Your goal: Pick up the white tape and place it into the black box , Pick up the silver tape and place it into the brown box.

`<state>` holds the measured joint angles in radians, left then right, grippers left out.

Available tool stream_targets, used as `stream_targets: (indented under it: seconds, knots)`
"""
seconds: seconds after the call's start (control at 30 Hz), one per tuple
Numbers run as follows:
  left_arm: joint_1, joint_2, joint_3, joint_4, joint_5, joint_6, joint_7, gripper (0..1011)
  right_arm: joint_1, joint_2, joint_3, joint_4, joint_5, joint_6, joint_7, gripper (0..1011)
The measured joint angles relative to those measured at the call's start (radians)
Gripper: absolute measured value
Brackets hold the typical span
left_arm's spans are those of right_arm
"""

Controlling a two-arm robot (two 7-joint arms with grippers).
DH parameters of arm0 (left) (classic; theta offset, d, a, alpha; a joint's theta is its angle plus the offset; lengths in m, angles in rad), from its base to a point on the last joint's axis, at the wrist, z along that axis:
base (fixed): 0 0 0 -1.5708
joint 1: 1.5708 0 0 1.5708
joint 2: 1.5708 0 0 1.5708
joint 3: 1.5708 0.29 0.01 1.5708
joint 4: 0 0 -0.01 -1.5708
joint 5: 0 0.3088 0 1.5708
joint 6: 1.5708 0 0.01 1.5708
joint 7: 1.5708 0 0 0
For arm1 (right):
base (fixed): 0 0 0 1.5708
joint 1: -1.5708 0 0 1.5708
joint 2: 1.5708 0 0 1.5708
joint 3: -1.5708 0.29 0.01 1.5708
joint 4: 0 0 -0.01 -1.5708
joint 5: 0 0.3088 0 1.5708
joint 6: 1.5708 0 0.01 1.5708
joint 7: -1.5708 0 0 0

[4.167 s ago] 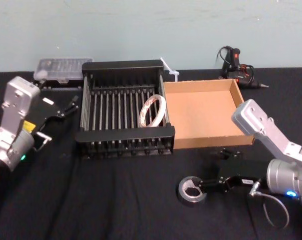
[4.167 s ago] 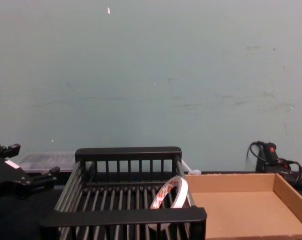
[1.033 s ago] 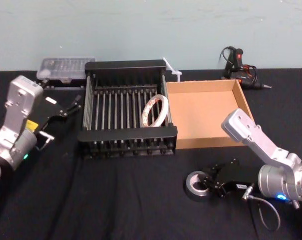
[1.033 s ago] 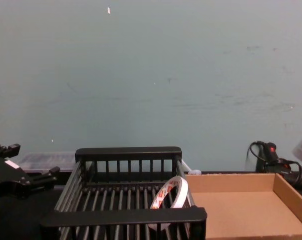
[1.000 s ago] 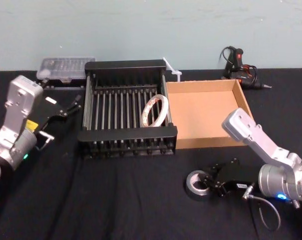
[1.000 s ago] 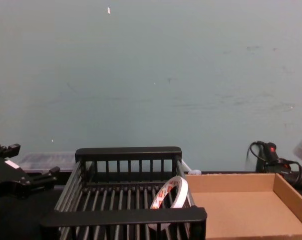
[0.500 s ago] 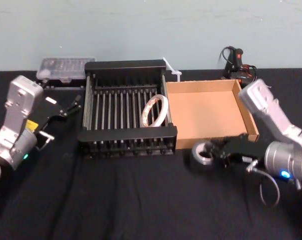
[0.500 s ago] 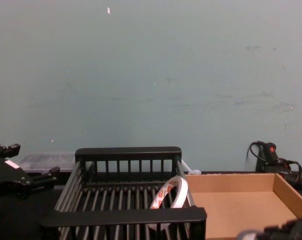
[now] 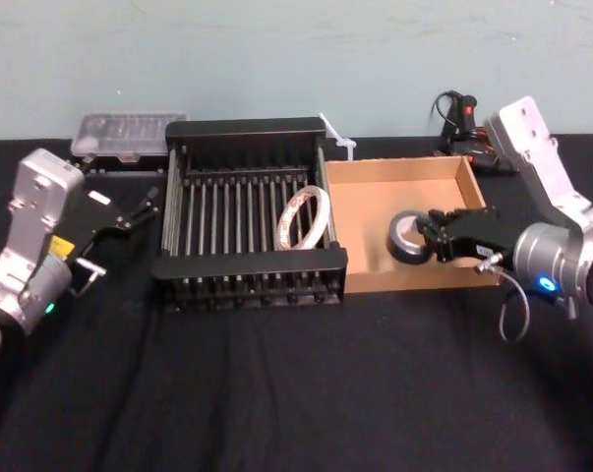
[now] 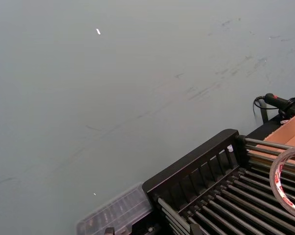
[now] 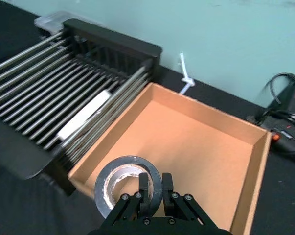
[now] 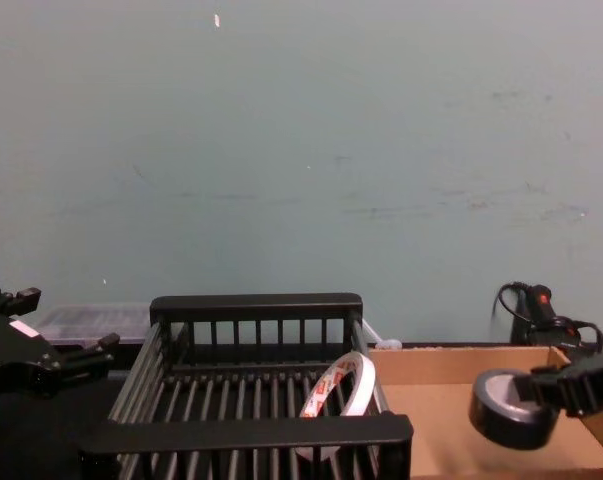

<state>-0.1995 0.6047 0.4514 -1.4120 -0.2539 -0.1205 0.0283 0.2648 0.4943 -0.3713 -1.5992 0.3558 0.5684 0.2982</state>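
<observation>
My right gripper [image 9: 437, 235] is shut on the silver tape [image 9: 407, 237], pinching the roll's wall with one finger through its hole. It holds the roll [image 11: 122, 188] in the air over the near part of the brown box [image 9: 375, 202]. In the chest view the silver tape [image 12: 509, 408] hangs above the cardboard floor. The white tape [image 9: 304, 216] leans on edge inside the black box [image 9: 247, 264], against its right wall. My left gripper [image 9: 139, 205] stays parked to the left of the black box, fingers apart and holding nothing.
A clear plastic case [image 9: 129, 132] lies behind the black box at the back left. A black and red power tool with cables [image 9: 465, 126] sits behind the brown box. A white zip tie [image 9: 336, 139] lies between the boxes at the back. Black cloth covers the table.
My right gripper has lifted the silver tape off the cloth in front and carried it back over the brown box. The left arm and white tape have not moved.
</observation>
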Motion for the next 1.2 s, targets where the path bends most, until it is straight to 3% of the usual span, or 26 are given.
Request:
stream_targets:
  seconds: [0.2, 0.53, 1.03, 1.2]
  knots:
    - [0.0, 0.0, 0.0, 0.0, 0.0, 0.0, 0.0, 1001, 0.037, -0.04, 0.006, 0.052, -0.027, 0.005, -0.027, 169]
    - [0.0, 0.0, 0.0, 0.0, 0.0, 0.0, 0.0, 1001, 0.058, -0.077, 0.024, 0.096, -0.053, 0.006, -0.047, 169]
    - [0.0, 0.0, 0.0, 0.0, 0.0, 0.0, 0.0, 1001, 0.056, -0.072, 0.02, 0.091, -0.052, 0.005, -0.045, 169]
    - [0.0, 0.0, 0.0, 0.0, 0.0, 0.0, 0.0, 1001, 0.056, -0.071, 0.02, 0.09, -0.051, 0.005, -0.045, 277]
